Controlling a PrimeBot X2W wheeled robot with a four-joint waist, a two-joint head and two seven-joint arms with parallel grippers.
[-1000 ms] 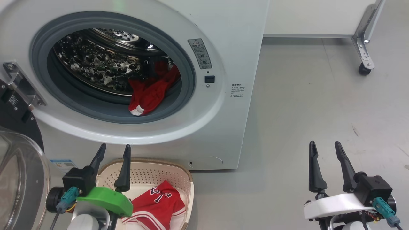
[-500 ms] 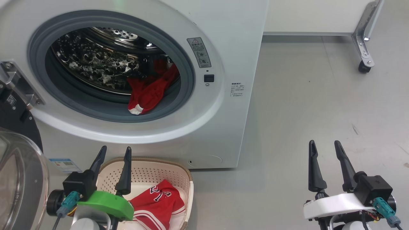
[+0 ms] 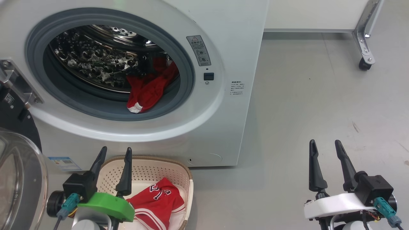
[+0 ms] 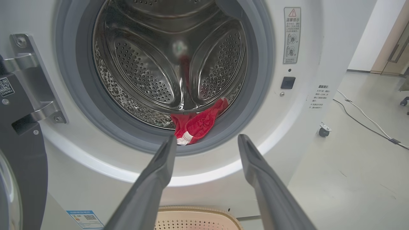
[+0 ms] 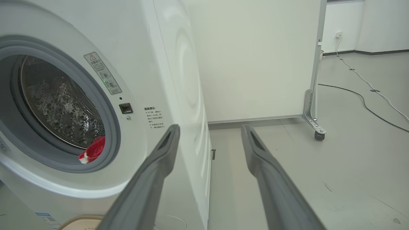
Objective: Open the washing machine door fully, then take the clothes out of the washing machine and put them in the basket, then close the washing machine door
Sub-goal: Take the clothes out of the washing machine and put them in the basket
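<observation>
The white washing machine (image 3: 230,48) stands with its round door (image 3: 19,185) swung open to the left, so the steel drum shows. A red garment with white trim (image 3: 148,91) lies at the drum's lower front lip, over the grey gasket; it also appears in the left wrist view as red cloth (image 4: 196,123). A red jersey (image 3: 159,201) lies in the cream basket (image 3: 150,169) on the floor below the opening. My left gripper (image 3: 116,149) is open and empty above the basket's back rim, pointing at the drum. My right gripper (image 3: 325,142) is open over bare floor to the right.
A white panel on a metal stand with casters (image 3: 364,44) sits at the back right. Cables (image 5: 367,83) run across the grey floor beyond it. The door hinge bracket (image 3: 16,83) juts out at the left of the opening.
The head view has shifted slightly, so the machine and basket sit a little higher in the picture. Both grippers stay open and nothing was picked up or let go.
</observation>
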